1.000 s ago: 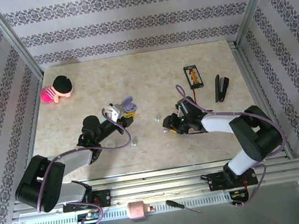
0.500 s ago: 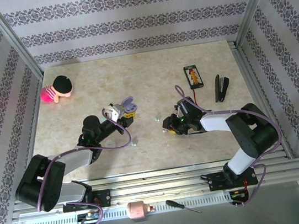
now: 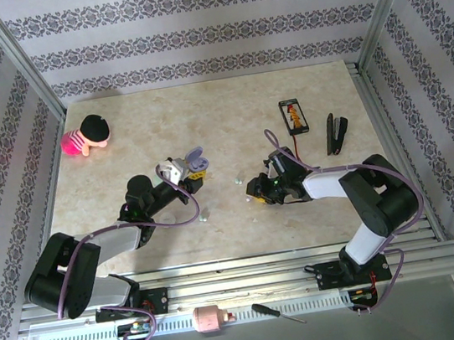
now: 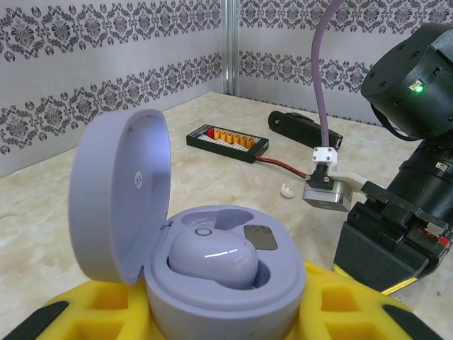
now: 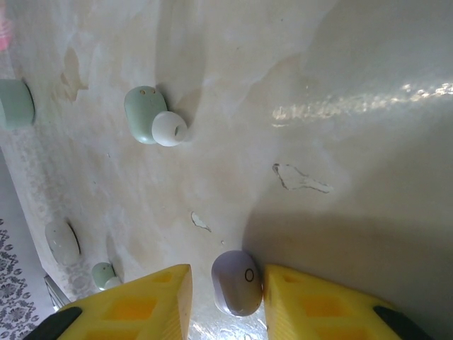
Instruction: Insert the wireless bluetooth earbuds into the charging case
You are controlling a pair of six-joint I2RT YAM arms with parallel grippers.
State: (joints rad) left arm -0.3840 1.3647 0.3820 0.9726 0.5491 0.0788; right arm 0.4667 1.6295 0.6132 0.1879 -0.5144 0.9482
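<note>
My left gripper (image 3: pixel 181 171) is shut on the lavender charging case (image 4: pixel 219 283), gripping its base between yellow pads. The lid (image 4: pixel 120 191) stands open. One lavender earbud (image 4: pixel 212 258) sits in the near well, and the far well is empty. My right gripper (image 5: pixel 226 280) is low over the table with a second lavender earbud (image 5: pixel 237 282) lying between its yellow fingers. The right finger touches the bud, while a narrow gap separates the bud from the left finger. In the top view the right gripper (image 3: pixel 254 191) points left, toward the case.
A pale green earbud (image 5: pixel 145 113) with a white tip, another small green bud (image 5: pixel 105 274) and a larger rounded white object lie on the table. A white bud (image 4: pixel 287 190) lies mid-table. A doll (image 3: pixel 87 136), a battery board (image 3: pixel 293 116) and a black stapler (image 3: pixel 336 133) sit farther back.
The right arm has shifted slightly left and its jaws have narrowed around the lavender earbud. The left arm and the case have not moved.
</note>
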